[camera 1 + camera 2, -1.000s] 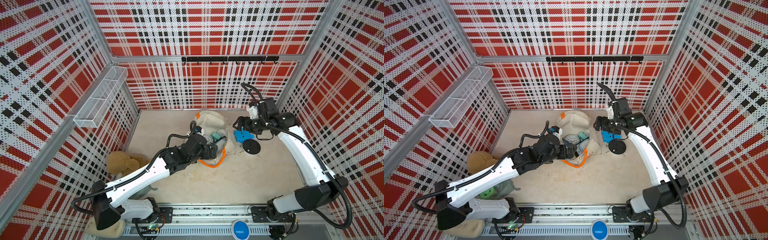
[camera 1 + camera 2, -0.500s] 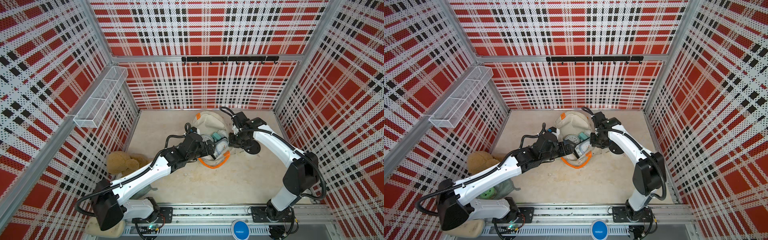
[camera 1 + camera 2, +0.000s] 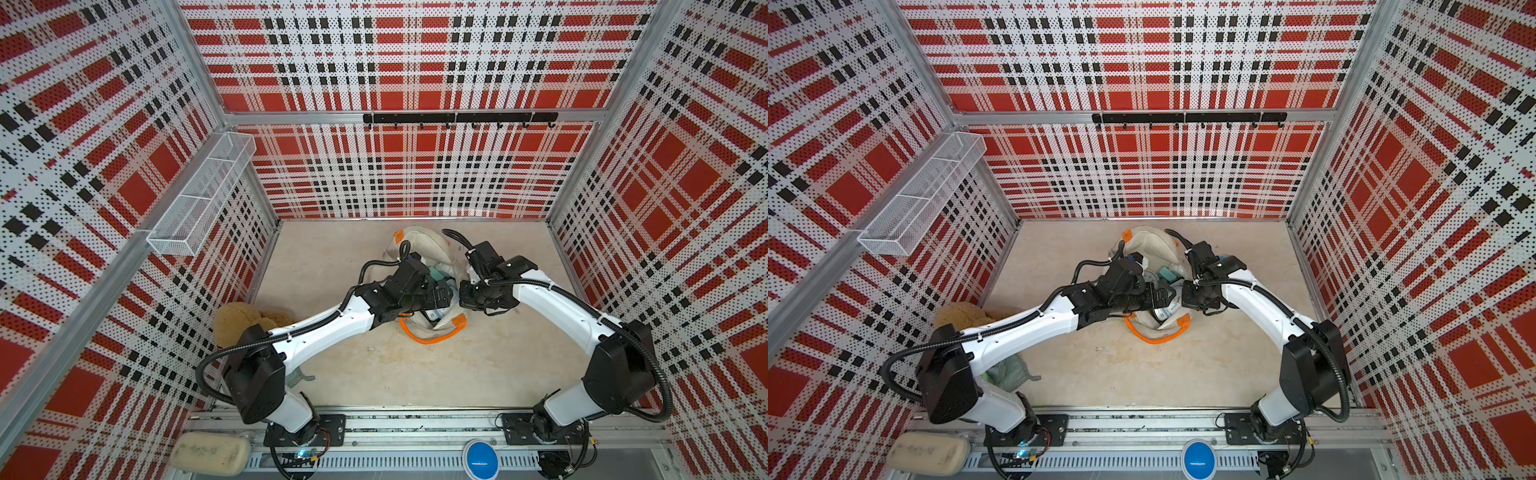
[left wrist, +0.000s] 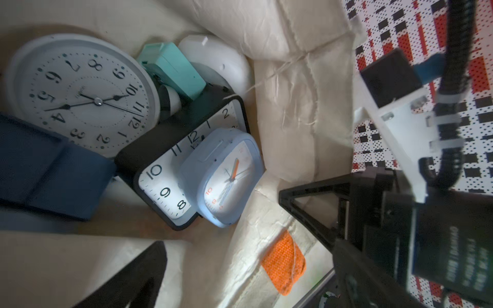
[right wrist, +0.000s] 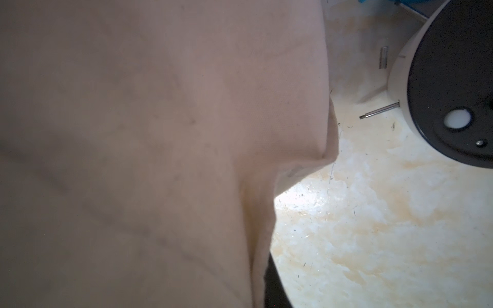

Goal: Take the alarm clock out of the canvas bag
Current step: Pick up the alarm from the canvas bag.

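Matt cream canvas bag (image 4: 298, 106): woven cloth, frayed threads at seams; orange tab (image 4: 284, 262) coarse webbing. Smooth plastic: white round clock (image 4: 82, 93), black square clock (image 4: 149, 149), pale blue clock (image 4: 226, 176) with glossy face. Glossy marbled beige counter (image 5: 373, 226), scuffed. Fuzzy tan plush toy (image 3: 237, 320) at 8 o'clock.

My left arm (image 3: 328, 328) stretches low and forward from its base. The left gripper (image 3: 444, 296) has its jaws spread wide at the mouth of the canvas bag (image 3: 424, 245). My right arm (image 3: 557, 303) curves in from the opposite side, and the right gripper (image 3: 464, 291) is pinched tight on the bag's cloth rim (cloth fills most of its wrist view). The two grippers sit just beside each other.
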